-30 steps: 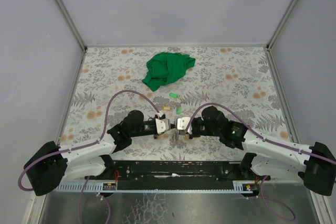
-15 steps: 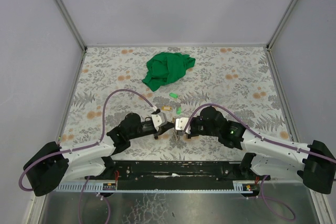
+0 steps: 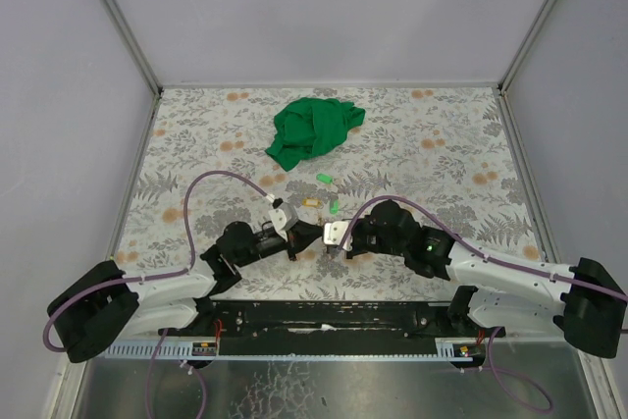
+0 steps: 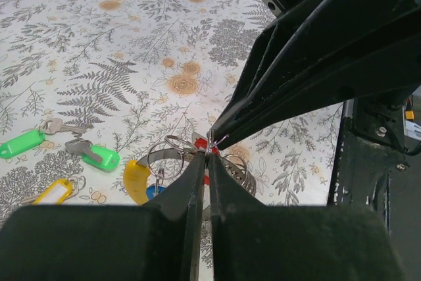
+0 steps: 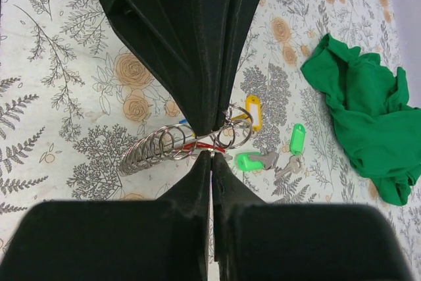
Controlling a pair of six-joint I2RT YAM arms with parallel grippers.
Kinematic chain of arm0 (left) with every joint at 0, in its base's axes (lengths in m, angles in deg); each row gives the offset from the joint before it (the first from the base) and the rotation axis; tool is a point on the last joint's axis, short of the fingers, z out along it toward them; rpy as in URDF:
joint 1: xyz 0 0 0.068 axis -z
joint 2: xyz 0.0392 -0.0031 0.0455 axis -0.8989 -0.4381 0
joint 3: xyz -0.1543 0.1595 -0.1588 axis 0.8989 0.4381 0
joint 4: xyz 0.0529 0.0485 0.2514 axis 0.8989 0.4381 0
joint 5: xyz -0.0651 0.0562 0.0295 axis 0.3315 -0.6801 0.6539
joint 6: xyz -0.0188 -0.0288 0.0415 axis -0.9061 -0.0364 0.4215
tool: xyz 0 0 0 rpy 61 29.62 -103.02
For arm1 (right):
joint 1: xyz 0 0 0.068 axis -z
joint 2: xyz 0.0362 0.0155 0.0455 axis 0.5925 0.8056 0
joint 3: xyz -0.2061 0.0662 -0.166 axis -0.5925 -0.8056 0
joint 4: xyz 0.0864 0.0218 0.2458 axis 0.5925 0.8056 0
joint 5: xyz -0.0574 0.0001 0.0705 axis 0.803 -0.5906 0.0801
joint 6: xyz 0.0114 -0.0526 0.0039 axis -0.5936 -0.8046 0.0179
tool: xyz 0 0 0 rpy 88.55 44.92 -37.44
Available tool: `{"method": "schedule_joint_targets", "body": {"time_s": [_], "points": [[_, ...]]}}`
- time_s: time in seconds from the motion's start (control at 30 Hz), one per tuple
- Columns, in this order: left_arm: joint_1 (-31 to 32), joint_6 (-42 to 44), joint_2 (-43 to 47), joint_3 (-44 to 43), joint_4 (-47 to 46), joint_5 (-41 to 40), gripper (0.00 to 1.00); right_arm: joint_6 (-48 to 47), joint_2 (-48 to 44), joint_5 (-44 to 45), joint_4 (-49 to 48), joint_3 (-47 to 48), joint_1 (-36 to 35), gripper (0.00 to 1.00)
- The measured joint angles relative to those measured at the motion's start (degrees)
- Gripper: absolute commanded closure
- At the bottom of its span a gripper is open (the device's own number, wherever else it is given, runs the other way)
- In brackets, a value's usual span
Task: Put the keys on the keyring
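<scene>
Both my hands are pinched narrow and meet tip to tip low in the middle of the top view. My left hand (image 4: 206, 157) comes up from the bottom of its own view. My right hand (image 5: 210, 157) does the same in its view, with the other hand's dark fingers reaching down from above. Between the two tips sits the keyring (image 5: 228, 137), part of a bunch of silvery wire loops held up above the surface. Each hand seems to be gripping that wire, though I can't tell which single loop it is. A red tag (image 4: 200, 141), a blue one (image 4: 154, 193) and a curved yellow one (image 4: 135, 181) lie right against the loops. Whether they are already threaded on is too small to see.

The loose keys lie apart from the ring. In the left wrist view they are towards the lower left: a green-tagged key (image 4: 99, 157), another green tag (image 4: 20, 143) at the left edge and a yellow tag (image 4: 52, 191). The nearer green key has its long axis running from upper left, at the metal end, to lower right, at the tag. In the top view it lies just above my right hand (image 3: 332, 237), so I judge that hand nearer to it. My left hand (image 3: 292, 233) is nearer the orange-looking tag (image 3: 311, 202).

The green cloth (image 3: 314, 130) sits well above all this.
</scene>
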Motion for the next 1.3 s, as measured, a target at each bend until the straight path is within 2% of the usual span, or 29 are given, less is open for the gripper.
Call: {"method": "schedule_joint_targets", "body": {"time_s": [0.23,0.4,0.57,0.67,0.9,1.0,1.3], "points": [[0.02,-5.16,-2.84,2.86,-9.16,-2.64,0.99,-0.55,0.68,1.53,-1.42,0.00,-0.81,1.00],[0.04,-7.06,-4.46,4.39,-14.19,-3.65,0.85,-0.98,0.83,2.67,-1.79,-0.02,-1.55,1.00],[0.02,-6.38,-1.88,4.39,-15.08,-4.46,0.77,-1.60,-0.44,3.43,-0.28,-0.42,-1.95,1.00],[0.02,-4.81,1.18,4.39,-13.11,-4.39,0.75,-2.10,-1.31,3.74,0.22,-0.42,-1.95,1.00],[-0.09,1.97,7.78,2.62,-1.42,-1.73,0.67,-3.28,-1.44,4.85,1.31,-0.39,-1.99,1.00],[-0.22,5.14,8.09,0.76,3.21,1.20,0.64,-3.50,-1.44,4.85,1.40,-0.37,-1.99,1.00],[-0.44,7.21,4.52,-4.61,9.94,7.04,0.65,-3.91,-1.44,4.85,2.82,-0.09,-1.99,1.00]]}}
